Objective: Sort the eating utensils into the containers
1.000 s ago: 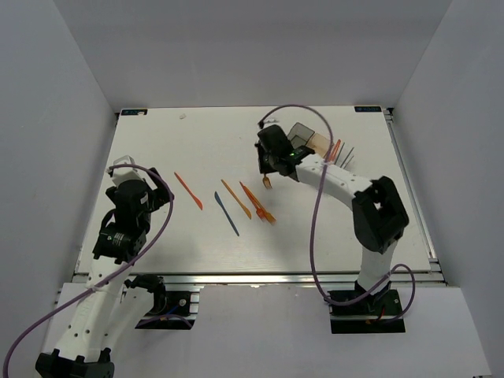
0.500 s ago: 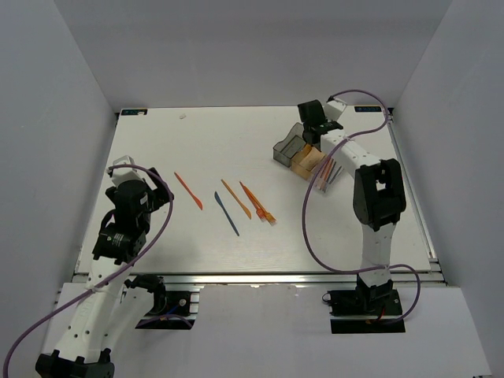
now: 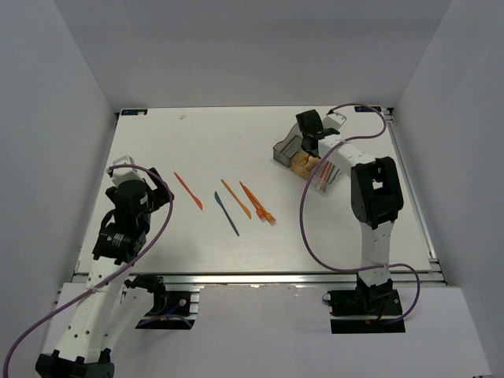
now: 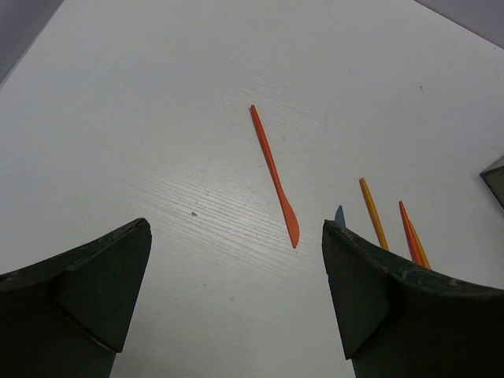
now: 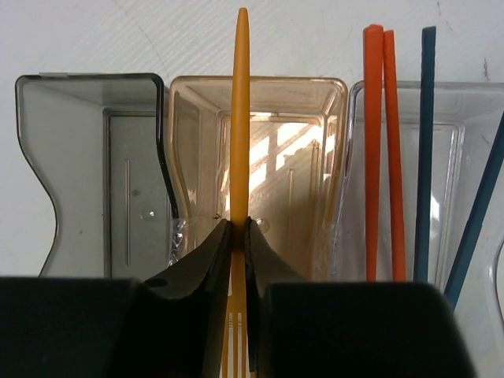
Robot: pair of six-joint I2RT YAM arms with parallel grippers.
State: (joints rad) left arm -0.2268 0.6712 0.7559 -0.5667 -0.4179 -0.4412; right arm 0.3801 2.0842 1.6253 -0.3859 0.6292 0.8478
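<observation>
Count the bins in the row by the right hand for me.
3, joined side by side. In the right wrist view: smoky grey bin on the left, orange bin in the middle, behind the fork gripped by the right hand, clear bin on the right.

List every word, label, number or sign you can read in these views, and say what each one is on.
No readable text in any view.
The bins: plain plastic, no label showing.
The orange fork and the blue knife: no print visible.
The small dark marks at the far corners of the table: too small to read.
</observation>
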